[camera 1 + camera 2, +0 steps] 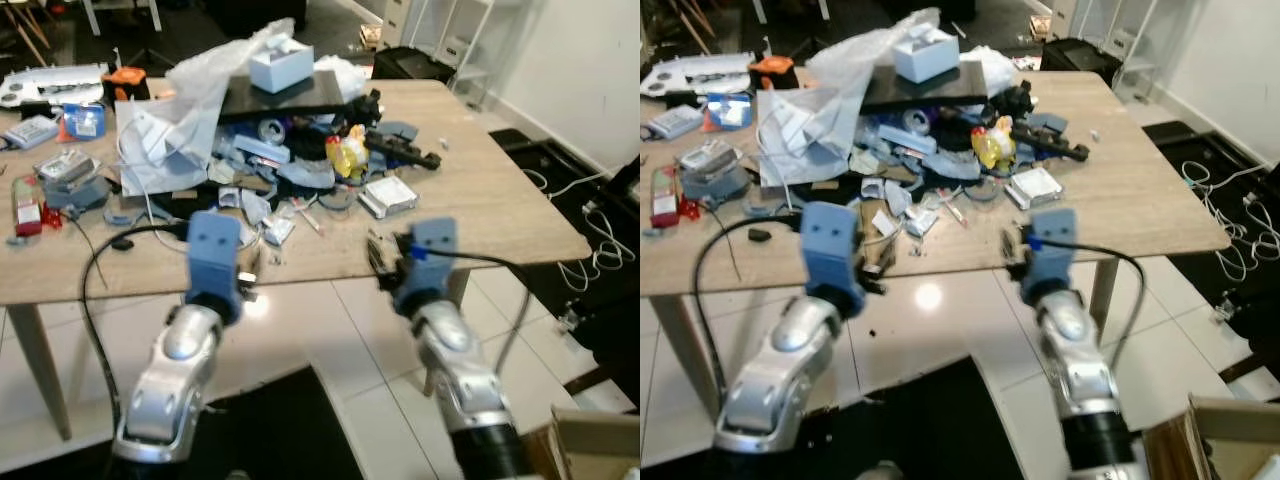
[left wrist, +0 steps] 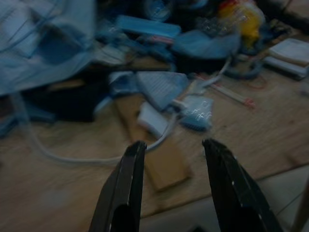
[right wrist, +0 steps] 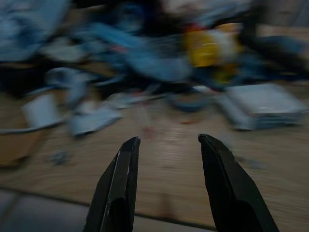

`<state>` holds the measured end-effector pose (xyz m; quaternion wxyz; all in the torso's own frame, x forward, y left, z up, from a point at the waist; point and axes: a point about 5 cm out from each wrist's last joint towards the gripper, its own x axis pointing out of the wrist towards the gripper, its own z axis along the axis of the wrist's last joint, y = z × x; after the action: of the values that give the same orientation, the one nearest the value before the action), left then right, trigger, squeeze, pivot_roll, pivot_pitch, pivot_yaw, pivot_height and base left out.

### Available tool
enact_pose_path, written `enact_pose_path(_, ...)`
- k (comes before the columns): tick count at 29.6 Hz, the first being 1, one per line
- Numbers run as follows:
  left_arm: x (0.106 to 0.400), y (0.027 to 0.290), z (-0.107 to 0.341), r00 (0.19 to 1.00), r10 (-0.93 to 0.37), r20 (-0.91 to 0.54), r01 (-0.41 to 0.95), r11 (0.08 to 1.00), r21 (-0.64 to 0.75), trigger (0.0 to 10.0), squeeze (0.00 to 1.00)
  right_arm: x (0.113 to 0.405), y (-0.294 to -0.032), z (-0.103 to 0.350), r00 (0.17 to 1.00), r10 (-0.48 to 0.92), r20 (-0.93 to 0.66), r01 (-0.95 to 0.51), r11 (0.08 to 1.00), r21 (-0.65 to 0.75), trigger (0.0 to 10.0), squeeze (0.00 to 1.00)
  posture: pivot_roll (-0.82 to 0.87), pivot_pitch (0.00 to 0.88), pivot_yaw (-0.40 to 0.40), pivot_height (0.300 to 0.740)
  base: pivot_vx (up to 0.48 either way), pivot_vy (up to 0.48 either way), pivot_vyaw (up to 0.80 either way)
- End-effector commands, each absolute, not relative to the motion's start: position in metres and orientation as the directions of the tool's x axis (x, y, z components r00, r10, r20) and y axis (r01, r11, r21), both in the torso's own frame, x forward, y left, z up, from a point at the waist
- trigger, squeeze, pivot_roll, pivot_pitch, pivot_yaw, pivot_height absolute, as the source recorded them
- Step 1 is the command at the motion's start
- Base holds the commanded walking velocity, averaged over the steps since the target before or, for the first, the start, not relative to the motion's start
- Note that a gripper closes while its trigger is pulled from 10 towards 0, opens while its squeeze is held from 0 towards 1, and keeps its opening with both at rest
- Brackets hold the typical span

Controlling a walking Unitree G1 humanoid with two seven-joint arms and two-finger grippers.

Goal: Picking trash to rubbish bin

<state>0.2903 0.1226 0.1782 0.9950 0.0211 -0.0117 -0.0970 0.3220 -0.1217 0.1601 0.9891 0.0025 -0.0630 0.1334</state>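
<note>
Two silver, rounded forearms are ending in boxy blue wrist housings, black cables looping behind. The left claw point(image 2: 171, 183) and right claw point(image 3: 166, 181) are showing tapered black fingers, seemingly smooth through the blur.

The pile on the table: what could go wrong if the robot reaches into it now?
1. The white cable winds through the scraps just ahead of the open left claw; a grab could snag it and drag other pieces off the table.
2. The white box sits on a tilted black board atop the pile; a nudge may make it slide.
3. The right claw view is blurred, so aim may be poor.
</note>
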Motion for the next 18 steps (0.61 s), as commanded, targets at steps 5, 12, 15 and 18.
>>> enact_pose_path(5,0.2880,0.1211,0.1737,0.980,-0.199,-0.008,0.199,0.979,0.035,10.0,0.00,0.3203,-0.1264,0.1526,0.963,0.255,0.089,-0.255,0.967,-0.006,10.0,0.00,0.10,0.115,-0.055,0.740,0.000,0.000,0.80)
enact_pose_path(12,0.2889,0.1206,0.1734,0.980,-0.196,-0.013,0.197,0.980,0.029,10.0,0.00,0.3212,-0.1278,0.1538,0.963,0.253,0.091,-0.253,0.967,-0.010,10.0,0.00,0.10,0.115,-0.056,0.740,0.000,0.000,0.80)
enact_pose_path(15,0.2899,0.1201,0.1723,0.980,-0.200,-0.025,0.200,0.979,0.022,10.0,0.00,0.3217,-0.1344,0.1571,0.974,0.195,0.113,-0.203,0.978,0.057,10.0,0.00,0.10,0.116,-0.055,0.740,0.000,0.000,0.53)
enact_pose_path(18,0.2902,0.1196,0.1719,0.978,-0.206,-0.031,0.207,0.978,0.018,10.0,0.00,0.3217,-0.1356,0.1574,0.975,0.192,0.110,-0.199,0.978,0.060,10.0,0.00,0.09,0.120,-0.054,0.740,0.000,0.127,0.00)
